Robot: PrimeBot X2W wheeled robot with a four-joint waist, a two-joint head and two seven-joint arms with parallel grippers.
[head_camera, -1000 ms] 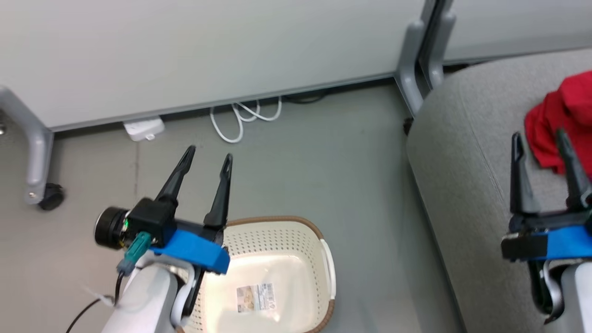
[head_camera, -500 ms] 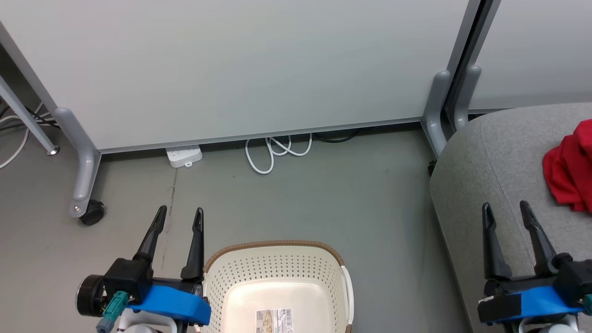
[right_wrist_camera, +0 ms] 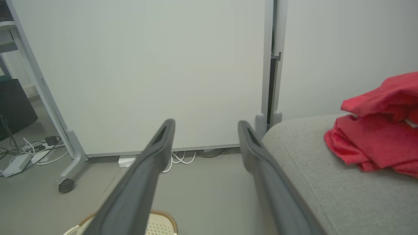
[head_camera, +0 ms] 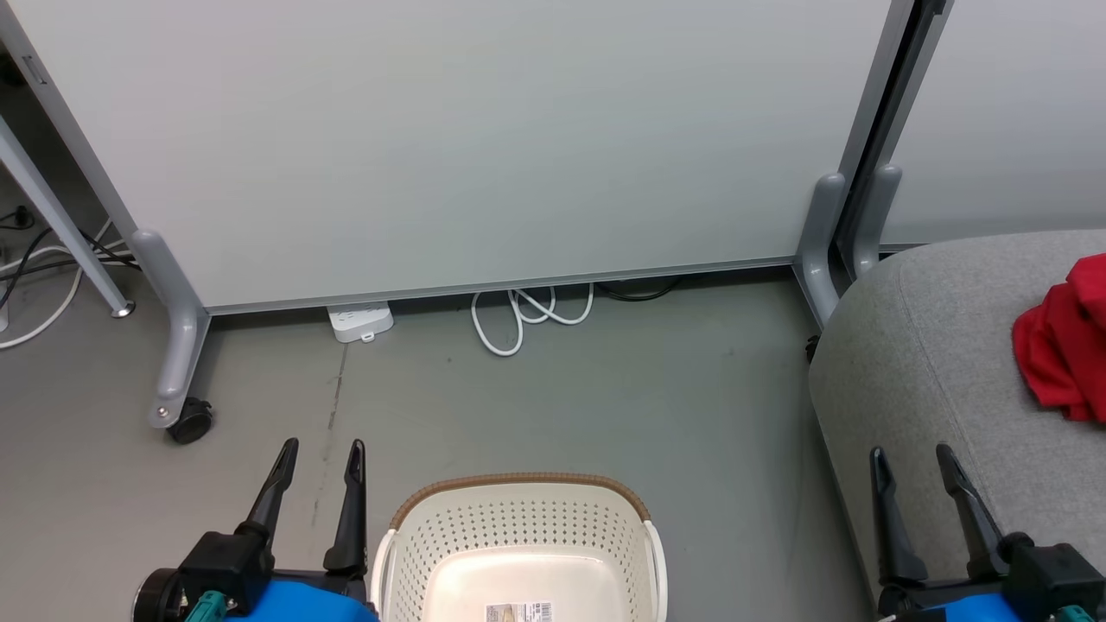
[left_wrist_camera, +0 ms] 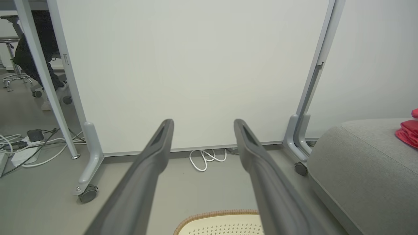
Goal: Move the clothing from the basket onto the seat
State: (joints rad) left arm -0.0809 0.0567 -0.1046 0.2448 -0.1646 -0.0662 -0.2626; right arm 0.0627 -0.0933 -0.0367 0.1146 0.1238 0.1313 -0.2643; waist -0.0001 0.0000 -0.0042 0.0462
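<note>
The cream basket [head_camera: 518, 527] with its brown rim stands on the floor at the bottom centre, and the part of its inside that shows holds no fabric, just a label on the bottom. Red clothing [head_camera: 1063, 345] lies piled on the grey seat [head_camera: 933, 389] at the right, also seen as clothing [right_wrist_camera: 378, 137] on the seat [right_wrist_camera: 326, 182] in the right wrist view. My left gripper [head_camera: 320, 453] is open beside the basket's left side, holding nothing. Over the seat's front edge, my right gripper [head_camera: 910, 458] is open and holds nothing.
A white partition panel [head_camera: 484, 138] on grey legs with a castor [head_camera: 190, 423] stands behind. A looped white cable [head_camera: 527, 315] and a power strip [head_camera: 360, 321] lie at its base. More cables [left_wrist_camera: 23, 147] lie at the far left.
The head view has tilted up and back, so the whole scene shifted down. Both grippers have drawn down toward the bottom edge, and they stay open.
</note>
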